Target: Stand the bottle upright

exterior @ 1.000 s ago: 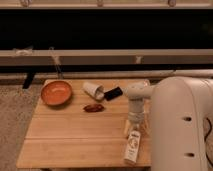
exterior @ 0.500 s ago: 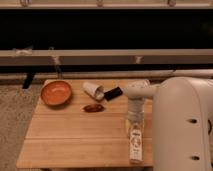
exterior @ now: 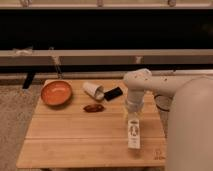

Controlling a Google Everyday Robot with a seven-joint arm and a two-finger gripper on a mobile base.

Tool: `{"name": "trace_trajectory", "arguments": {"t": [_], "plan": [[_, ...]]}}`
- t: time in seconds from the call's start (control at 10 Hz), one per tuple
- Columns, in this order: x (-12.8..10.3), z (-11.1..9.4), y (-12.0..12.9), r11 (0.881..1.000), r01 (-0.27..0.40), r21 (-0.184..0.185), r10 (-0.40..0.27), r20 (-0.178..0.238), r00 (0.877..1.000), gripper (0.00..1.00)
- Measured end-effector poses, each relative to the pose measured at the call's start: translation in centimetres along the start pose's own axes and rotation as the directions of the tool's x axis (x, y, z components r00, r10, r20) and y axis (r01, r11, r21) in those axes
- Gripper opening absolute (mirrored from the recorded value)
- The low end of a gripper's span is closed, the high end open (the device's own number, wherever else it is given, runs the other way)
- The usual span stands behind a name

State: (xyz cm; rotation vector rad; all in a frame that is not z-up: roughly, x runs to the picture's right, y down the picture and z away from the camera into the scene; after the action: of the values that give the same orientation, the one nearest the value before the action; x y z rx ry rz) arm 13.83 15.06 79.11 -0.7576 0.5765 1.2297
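The bottle (exterior: 133, 133) is a slim clear one with a pale, dark-printed label. It stretches lengthwise toward the front edge on the right side of the wooden table (exterior: 70, 140). My gripper (exterior: 132, 116) hangs from the white arm (exterior: 137, 82), straight down onto the bottle's far end, and covers that end. I cannot tell whether the bottle rests flat or is tilted up.
An orange bowl (exterior: 56, 93) sits at the table's back left. A white cup (exterior: 93, 90) lies on its side beside a black flat object (exterior: 113, 93), with a small brown object (exterior: 93, 108) in front. My white body (exterior: 192, 130) fills the right side.
The arm and gripper have shifted slightly right and back. The bottle has moved with them, away from the front edge.
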Motion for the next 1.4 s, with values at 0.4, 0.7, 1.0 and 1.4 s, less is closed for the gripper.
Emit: {"name": "trace_trajectory", "arguments": {"t": [0.4,0.7,1.0,1.4], "plan": [[-6.0,-3.3,2.0,0.993,0.118,0.002,-0.116,0.191,0.975,0.0],[-8.2,-6.1,2.5,0.97,0.242,0.019,-0.234,0.341,0.91,0.0],[-9.7,-9.1,2.0,0.915,0.4,0.048,-0.374,0.472,0.799,0.0],[-11.1,-11.1,1.3,0.776,0.623,0.096,-0.551,0.583,0.597,0.0]]}}
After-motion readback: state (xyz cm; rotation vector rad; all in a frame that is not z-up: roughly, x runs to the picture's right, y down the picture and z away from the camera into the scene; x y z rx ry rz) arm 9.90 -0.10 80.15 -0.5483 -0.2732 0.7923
